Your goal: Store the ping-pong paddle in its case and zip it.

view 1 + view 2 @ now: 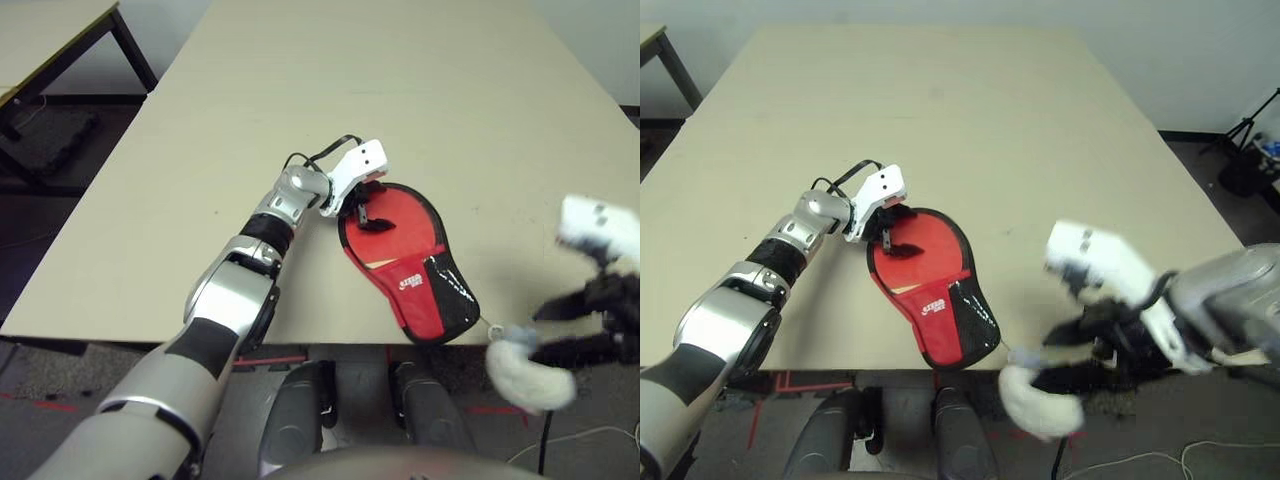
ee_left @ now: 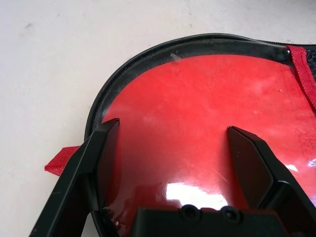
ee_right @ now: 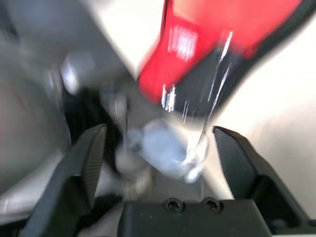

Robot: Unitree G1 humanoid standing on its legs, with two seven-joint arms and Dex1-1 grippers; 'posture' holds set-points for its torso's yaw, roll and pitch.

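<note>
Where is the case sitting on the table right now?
The case lies at the table's near edge, handle end toward the robot, with the open left gripper over its round end.

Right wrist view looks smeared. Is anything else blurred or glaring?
Right wrist view: motion blur smears the case. Eye views: the right gripper is blurred, the left gripper and table sharp. Left wrist view: sharp, with a white glare patch on the glossy red surface.

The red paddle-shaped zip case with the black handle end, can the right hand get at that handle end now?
Probably yes: the case's handle end hangs at the table's near edge, and the open right hand hovers just beside it, unobstructed.
</note>
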